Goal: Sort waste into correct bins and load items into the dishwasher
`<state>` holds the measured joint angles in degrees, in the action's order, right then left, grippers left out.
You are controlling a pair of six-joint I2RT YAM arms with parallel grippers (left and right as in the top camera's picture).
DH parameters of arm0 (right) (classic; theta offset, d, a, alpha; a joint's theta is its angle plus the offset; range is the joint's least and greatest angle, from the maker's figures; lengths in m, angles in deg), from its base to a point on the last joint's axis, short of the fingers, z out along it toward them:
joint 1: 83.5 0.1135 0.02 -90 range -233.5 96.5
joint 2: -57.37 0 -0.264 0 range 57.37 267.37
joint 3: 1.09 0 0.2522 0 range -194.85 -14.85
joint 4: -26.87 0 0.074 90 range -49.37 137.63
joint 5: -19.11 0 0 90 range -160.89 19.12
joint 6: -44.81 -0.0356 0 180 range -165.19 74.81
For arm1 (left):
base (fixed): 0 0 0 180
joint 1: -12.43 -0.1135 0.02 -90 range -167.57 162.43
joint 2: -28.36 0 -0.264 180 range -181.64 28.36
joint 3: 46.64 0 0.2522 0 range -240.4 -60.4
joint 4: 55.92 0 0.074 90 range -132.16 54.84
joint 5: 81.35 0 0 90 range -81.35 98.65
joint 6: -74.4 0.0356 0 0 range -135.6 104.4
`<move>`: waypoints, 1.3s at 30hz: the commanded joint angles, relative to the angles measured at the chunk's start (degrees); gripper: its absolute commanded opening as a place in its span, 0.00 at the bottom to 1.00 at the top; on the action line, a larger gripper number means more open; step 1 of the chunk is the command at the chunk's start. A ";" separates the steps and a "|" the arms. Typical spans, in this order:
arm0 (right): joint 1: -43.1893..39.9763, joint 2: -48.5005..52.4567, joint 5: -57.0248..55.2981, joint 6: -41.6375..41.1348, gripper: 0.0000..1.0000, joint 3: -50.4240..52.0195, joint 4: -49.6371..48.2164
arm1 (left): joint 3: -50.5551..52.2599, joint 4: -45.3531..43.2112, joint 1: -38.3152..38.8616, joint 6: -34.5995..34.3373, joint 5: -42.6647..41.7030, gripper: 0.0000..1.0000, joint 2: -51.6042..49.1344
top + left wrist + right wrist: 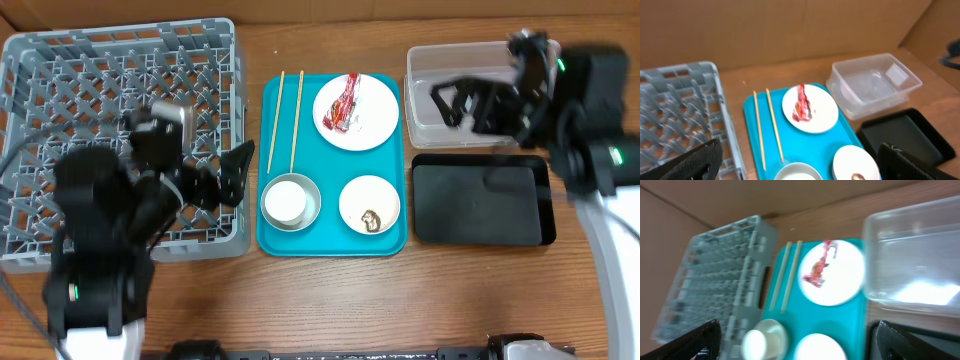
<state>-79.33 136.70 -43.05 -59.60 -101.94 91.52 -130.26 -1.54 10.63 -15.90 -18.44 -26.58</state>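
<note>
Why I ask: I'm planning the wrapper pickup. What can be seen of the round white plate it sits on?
The round white plate lies flat in the far right corner of the teal tray, which bears it. It looks smooth, glossy and whole. A crumpled red-and-white wrapper lies on its left half; the rest is bare. The two chopsticks lie to its left, the small white bowl nearer, the clear tub to its right, none touching it.
</note>
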 commanded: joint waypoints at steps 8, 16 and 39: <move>13.55 18.36 -11.23 -3.17 1.00 -3.32 -5.27 | -5.81 4.48 0.24 -1.22 -3.65 1.00 -11.37; 20.96 33.38 -33.31 -3.21 1.00 -3.30 -14.32 | -5.79 6.19 0.24 -1.68 -4.79 1.00 -16.46; 16.96 33.73 -32.87 -3.21 0.04 -3.41 -17.64 | -12.96 10.34 0.33 3.37 9.77 1.00 9.16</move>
<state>-61.74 178.55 -75.60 -62.90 -104.21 73.42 -142.81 8.86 10.74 -13.67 -15.89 -18.91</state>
